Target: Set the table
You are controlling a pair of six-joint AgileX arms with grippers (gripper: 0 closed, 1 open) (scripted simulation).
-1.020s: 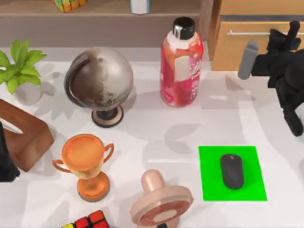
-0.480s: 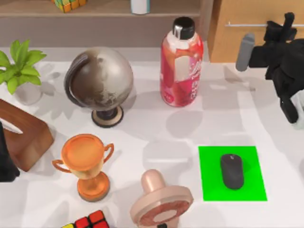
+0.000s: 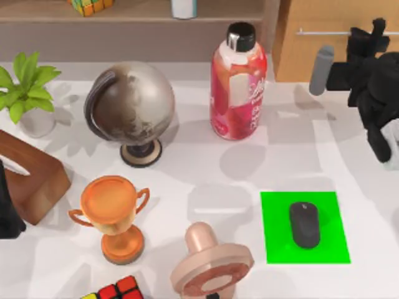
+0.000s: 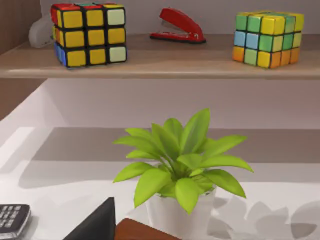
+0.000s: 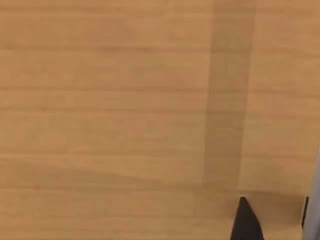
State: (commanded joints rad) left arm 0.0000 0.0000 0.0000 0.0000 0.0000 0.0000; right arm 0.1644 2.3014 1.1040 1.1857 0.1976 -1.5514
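Note:
The table is a wide white desktop that carries many objects. My right gripper is at the back right, up against the front of a light wooden drawer cabinet, close to its metal handle. In the right wrist view the wooden front is very close, with one dark fingertip low in the picture. My left arm is parked at the table's left edge, beside a brown wooden box.
A black mouse lies on a green pad at the front right. A pink bottle, a globe, an orange trophy, a pink fan, a colour cube and a potted plant stand around.
The right arm moved toward the back of the table. The drawer front went back with it and the dark gap above it closed. The last half second shows almost no motion.

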